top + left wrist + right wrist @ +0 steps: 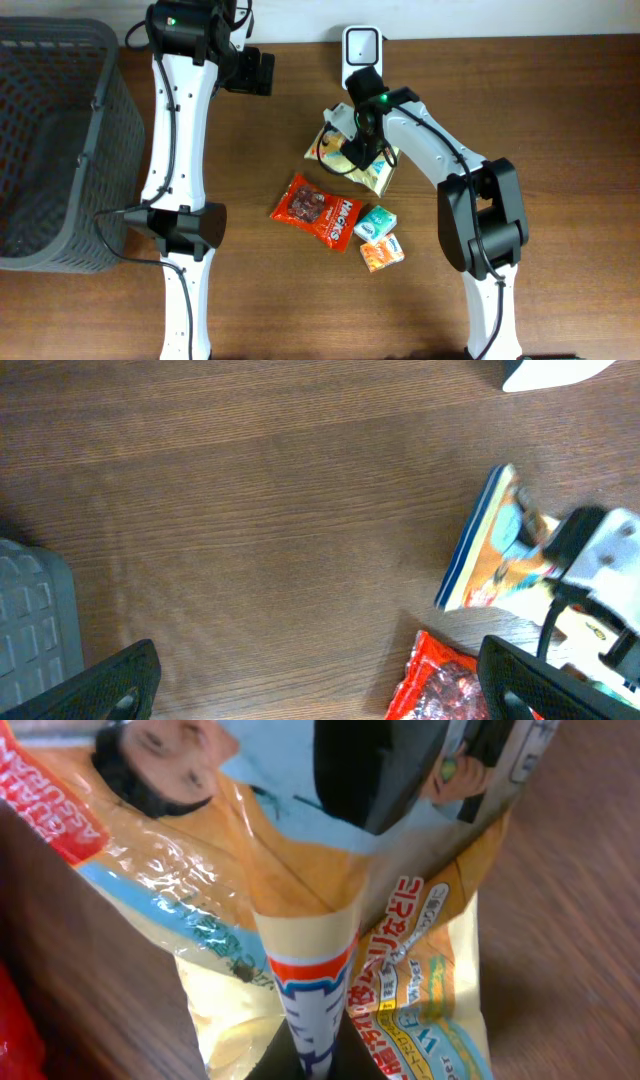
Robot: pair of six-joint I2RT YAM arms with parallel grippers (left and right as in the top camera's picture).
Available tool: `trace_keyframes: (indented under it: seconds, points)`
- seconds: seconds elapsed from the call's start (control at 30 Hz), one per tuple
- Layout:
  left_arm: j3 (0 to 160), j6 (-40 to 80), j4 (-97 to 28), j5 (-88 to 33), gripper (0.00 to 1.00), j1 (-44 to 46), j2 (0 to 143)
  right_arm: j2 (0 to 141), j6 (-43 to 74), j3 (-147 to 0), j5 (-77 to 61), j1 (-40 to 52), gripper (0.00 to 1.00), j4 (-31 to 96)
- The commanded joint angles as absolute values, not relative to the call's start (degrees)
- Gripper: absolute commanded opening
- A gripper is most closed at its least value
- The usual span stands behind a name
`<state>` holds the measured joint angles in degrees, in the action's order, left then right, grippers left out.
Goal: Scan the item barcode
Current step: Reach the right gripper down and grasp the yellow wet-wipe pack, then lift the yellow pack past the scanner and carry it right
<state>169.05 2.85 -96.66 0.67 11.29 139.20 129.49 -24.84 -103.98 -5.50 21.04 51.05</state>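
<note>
- My right pincer (358, 150) is closed tight on a raised fold of the snack bag (378, 175). The wrist view shows thin film bunched into a narrow ridge between my fingers.
- The bag is glossy, crinkled plastic, pale yellow and orange with light blue patches, cartoon figures and printed script. One edge is tilted up off the wood.
- It sits mid-table, just in front of the scanner (360, 45), a white rounded-rectangle block with a dark window at the table's far edge.
- The table (300, 300) is dark brown wood with fine straight grain.
- Beside the bag lies a red pouch (317, 210), shiny and flat, with white lettering.
- Near that are two little soft packs, a teal pack (376, 222) and an orange pack (382, 252), touching each other.
- My left pincer (315, 660) is spread wide and empty, its matte black fingers hanging over bare wood.
- A grey plastic basket (50, 150) with lattice walls stands at the far left.
</note>
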Motion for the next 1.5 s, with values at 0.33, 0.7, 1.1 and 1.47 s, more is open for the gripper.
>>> trace_keyframes:
  seconds: [0.33, 0.7, 1.1, 1.47]
  points:
    - [168.72, 3.42, -96.73, 1.26, 0.99, 11.33, 139.92, 128.75, 5.50, -122.56, 7.35, 17.91, 0.04, 44.10]
    - [168.72, 3.42, -96.73, 1.26, 0.99, 11.35, 139.92, 132.22, 11.11, -122.21, 13.37, 17.91, 0.04, 29.23]
    - [168.72, 3.42, -96.73, 1.26, 0.99, 11.33, 139.92, 132.42, 11.66, -122.23, 13.89, 17.93, 0.04, 28.45]
    - [168.72, 3.42, -96.73, 1.26, 0.99, 11.35, 139.92, 117.80, 11.40, -122.32, 41.93, 14.90, 0.04, 32.60]
